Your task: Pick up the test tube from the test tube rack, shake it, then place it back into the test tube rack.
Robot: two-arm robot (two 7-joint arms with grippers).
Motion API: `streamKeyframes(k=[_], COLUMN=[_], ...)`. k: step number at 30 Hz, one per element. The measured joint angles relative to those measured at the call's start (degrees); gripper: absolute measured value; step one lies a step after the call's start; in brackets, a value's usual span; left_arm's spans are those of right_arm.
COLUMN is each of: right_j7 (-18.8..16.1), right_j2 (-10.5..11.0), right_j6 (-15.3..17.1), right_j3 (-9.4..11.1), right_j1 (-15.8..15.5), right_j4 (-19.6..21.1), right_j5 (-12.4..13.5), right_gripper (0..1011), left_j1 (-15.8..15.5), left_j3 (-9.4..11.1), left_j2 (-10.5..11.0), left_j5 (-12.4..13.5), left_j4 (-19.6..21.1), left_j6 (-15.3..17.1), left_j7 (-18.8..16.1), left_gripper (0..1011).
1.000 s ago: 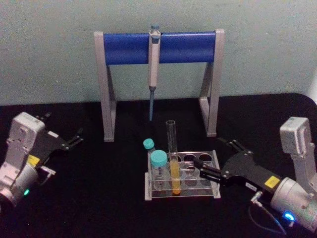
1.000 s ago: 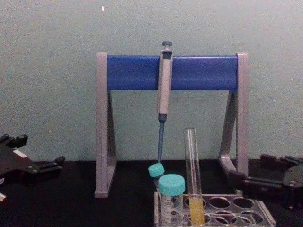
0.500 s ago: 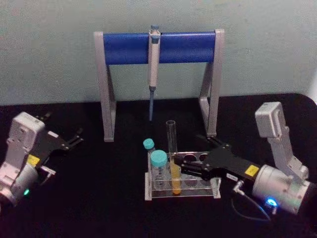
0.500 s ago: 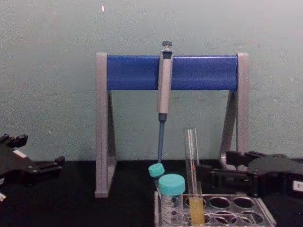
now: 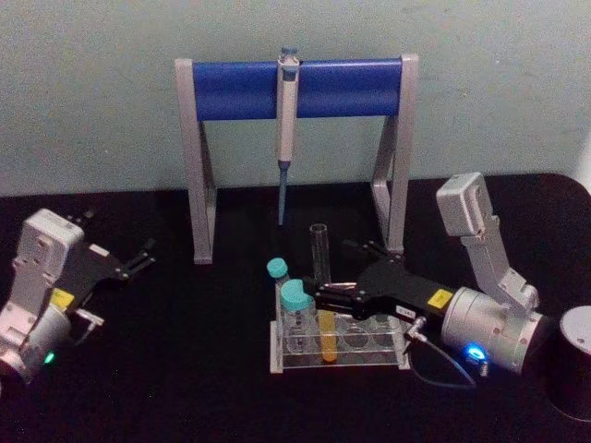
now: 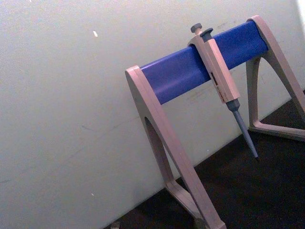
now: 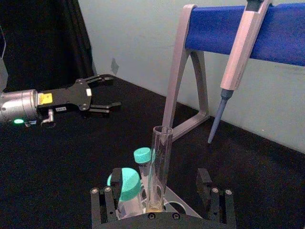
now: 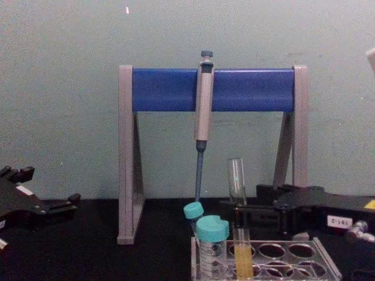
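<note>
The test tube [image 5: 320,258] stands upright in the clear test tube rack [image 5: 403,356], with yellow-orange liquid [image 5: 328,340] in its lower part. My right gripper [image 5: 332,273] is open around the tube's middle, one finger on each side. In the right wrist view the tube [image 7: 159,162] rises between the two fingers [image 7: 106,206], with a gap on both sides. From the chest view the gripper [image 8: 240,212] crosses the tube [image 8: 236,180] above the rack [image 8: 329,267]. My left gripper [image 5: 138,258] rests open at the far left, away from the rack.
Two teal-capped tubes [image 5: 297,297] [image 5: 277,268] stand in the rack just left of the test tube. Behind the rack a blue-and-grey stand [image 5: 231,88] holds a pipette [image 5: 286,111]. A dark cylinder [image 5: 568,374] sits at the right edge.
My right gripper has moved left over the rack, from beside it to around the test tube, still open. The left arm and the tube have not moved.
</note>
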State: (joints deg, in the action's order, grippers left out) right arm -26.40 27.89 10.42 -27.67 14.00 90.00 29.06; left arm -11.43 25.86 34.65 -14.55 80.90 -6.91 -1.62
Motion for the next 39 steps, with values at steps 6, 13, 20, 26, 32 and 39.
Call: streamKeyframes(k=[6,13,20,26,32,39], right_j7=[-0.2,-0.3,-0.3,-0.3,-0.3,-0.3], right_j2=[-0.6,-0.8,-0.8,-0.8,-0.8,-0.8], right_j6=[0.4,0.5,0.5,0.5,0.5,0.5], right_j3=[-0.4,-0.7,-0.7,-0.7,-0.7,-0.7], right_j1=[0.9,1.3,1.3,1.3,1.3,1.3], right_j4=[-1.1,-1.4,-1.4,-1.4,-1.4,-1.4], right_j5=[-0.1,-0.1,-0.1,-0.1,-0.1,-0.1], right_gripper=[1000,1000,1000,1000,903,686], left_j1=[0.0,0.0,0.0,0.0,0.0,0.0], left_j3=[0.0,0.0,0.0,0.0,0.0,0.0], left_j2=[0.0,0.0,0.0,0.0,0.0,0.0], left_j5=[0.0,0.0,0.0,0.0,0.0,0.0], left_j4=[0.0,0.0,0.0,0.0,0.0,0.0], left_j6=[0.0,0.0,0.0,0.0,0.0,0.0], left_j7=[0.0,0.0,0.0,0.0,0.0,0.0], left_gripper=[1001,1001,1001,1001,1001,1001])
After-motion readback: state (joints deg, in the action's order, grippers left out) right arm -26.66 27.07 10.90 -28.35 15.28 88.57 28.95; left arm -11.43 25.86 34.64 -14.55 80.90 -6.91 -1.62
